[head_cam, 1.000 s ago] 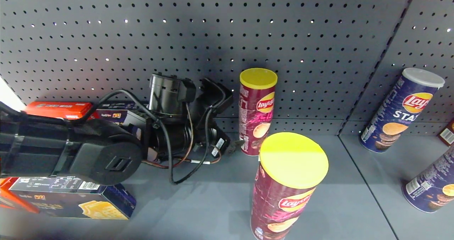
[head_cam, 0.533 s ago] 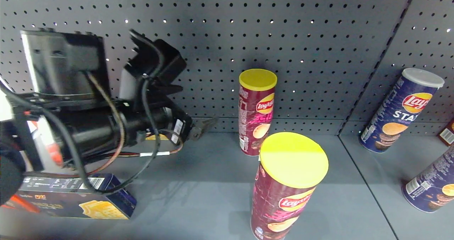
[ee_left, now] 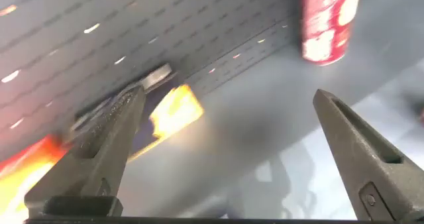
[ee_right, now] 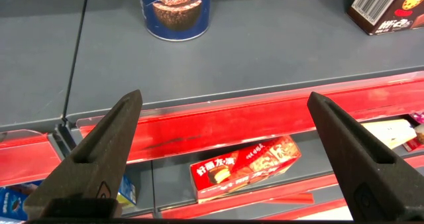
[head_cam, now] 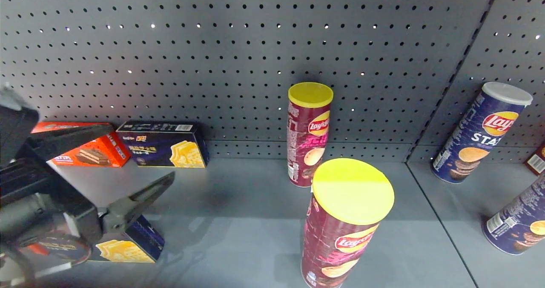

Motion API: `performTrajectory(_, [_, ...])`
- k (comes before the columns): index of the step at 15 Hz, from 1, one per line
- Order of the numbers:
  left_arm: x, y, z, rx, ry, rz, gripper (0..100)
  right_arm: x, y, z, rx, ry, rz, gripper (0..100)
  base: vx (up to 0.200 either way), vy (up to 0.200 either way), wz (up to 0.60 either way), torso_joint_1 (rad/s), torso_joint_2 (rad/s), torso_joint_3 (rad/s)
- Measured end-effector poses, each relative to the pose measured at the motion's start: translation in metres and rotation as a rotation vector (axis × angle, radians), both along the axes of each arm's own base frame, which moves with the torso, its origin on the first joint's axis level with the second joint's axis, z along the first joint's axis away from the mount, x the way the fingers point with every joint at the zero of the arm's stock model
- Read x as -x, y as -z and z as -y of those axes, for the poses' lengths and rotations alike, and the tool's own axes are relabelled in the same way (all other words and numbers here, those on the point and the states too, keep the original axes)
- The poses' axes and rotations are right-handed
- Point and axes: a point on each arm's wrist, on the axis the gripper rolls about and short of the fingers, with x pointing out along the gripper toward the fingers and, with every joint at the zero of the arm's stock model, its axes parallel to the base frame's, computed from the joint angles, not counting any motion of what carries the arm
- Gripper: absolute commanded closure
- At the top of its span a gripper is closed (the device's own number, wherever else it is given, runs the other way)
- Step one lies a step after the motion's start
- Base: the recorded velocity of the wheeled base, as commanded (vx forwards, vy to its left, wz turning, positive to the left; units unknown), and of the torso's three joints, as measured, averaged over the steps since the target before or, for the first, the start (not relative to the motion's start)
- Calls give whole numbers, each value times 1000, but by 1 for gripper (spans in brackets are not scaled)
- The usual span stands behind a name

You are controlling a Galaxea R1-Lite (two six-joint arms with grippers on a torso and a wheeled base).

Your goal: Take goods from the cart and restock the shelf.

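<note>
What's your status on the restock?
Left gripper open, empty, by the front blue box. Right gripper open, empty. Rear blue box on the shelf at the back panel, beside the orange box. Chip cans apart to the right; nothing blocking.

Left gripper: I see its two dark grey tapered fingers spread wide apart above the grey metal shelf deck. Beyond the tips runs the grey perforated back panel. A dark cardboard box with a yellow picture lies against that panel, heavily blurred. An orange-red box sits near it, partly behind one finger. A maroon cylindrical chip can stands on the deck close to the panel, well apart from both boxes.
</note>
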Motion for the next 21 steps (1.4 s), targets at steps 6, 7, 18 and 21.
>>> performTrajectory(6, [70, 41, -50, -45, -209, 123, 0, 0, 0, 0, 0, 0, -1, 0, 0, 0, 0, 0, 0, 0])
performTrajectory(7, [82, 54, -58, -47, -229, 128, 0, 0, 0, 0, 0, 0, -1, 0, 0, 0, 0, 0, 0, 0])
performTrajectory(18, [146, 157, -89, -16, -471, -32, 0, 0, 0, 0, 8, 1, 0, 0, 0, 0, 0, 0, 0, 0])
performTrajectory(21, [144, 157, -88, -25, -454, -47, 0, -1, -1, 0, -90, 34, 16, 0, 0, 0, 0, 0, 0, 0])
